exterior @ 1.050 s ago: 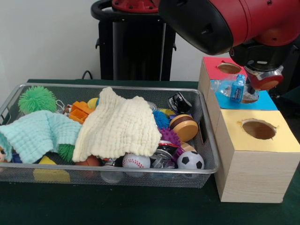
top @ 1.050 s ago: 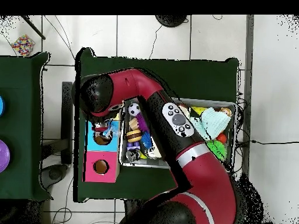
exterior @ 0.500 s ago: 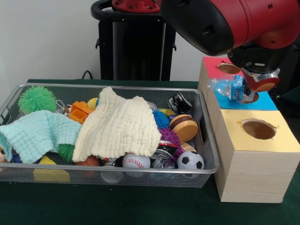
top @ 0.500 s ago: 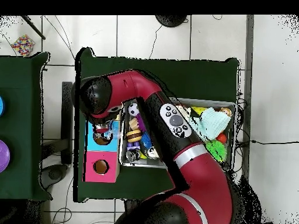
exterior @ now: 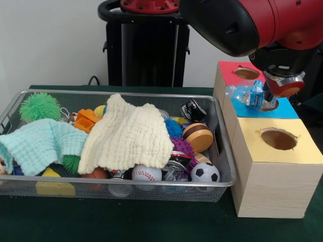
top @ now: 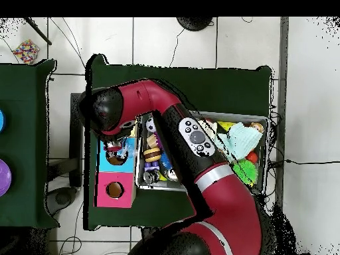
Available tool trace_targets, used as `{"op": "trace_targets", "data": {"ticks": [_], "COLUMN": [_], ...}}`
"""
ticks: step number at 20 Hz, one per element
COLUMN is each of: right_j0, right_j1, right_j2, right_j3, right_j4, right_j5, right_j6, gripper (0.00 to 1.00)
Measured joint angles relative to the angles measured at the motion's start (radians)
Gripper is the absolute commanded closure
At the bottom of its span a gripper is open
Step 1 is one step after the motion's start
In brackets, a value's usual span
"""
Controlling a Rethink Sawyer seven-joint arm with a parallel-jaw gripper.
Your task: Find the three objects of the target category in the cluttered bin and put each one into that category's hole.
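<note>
Holding a clear plastic bottle (exterior: 248, 95) in the end effector (exterior: 266, 97), clamped near its base. Lying almost flat over the blue hole (exterior: 267, 105), long axis pointing toward the wire bin (exterior: 224, 151), neck outward. Needs tipping upright, in all likelihood, before dropping through.

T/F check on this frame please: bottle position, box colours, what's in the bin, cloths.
1. The plastic bottle lies over the blue box hole, under the pincer. True.
2. The yellow box hole has a bottle stuck in it. False: that hole is empty.
3. A cream cloth covers the middle of the wire bin. True.
4. The soccer ball sits on the red box. False: it lies in the bin's near corner by the boxes.
5. The green spiky ball lies in the bin. True.
</note>
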Motion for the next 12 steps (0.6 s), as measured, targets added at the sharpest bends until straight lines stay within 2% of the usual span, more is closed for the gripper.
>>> {"op": "trace_targets", "data": {"ticks": [5,6,12], "right_j0": [0.0,0.0,0.0], "right_j1": [0.0,0.0,0.0], "right_j2": [0.0,0.0,0.0], "right_j3": [0.0,0.0,0.0], "right_j4": [0.0,0.0,-0.004], "right_j5": [0.0,0.0,0.0], "right_j6": [0.0,0.0,0.0], "gripper": [1.0,0.0,0.0]}}
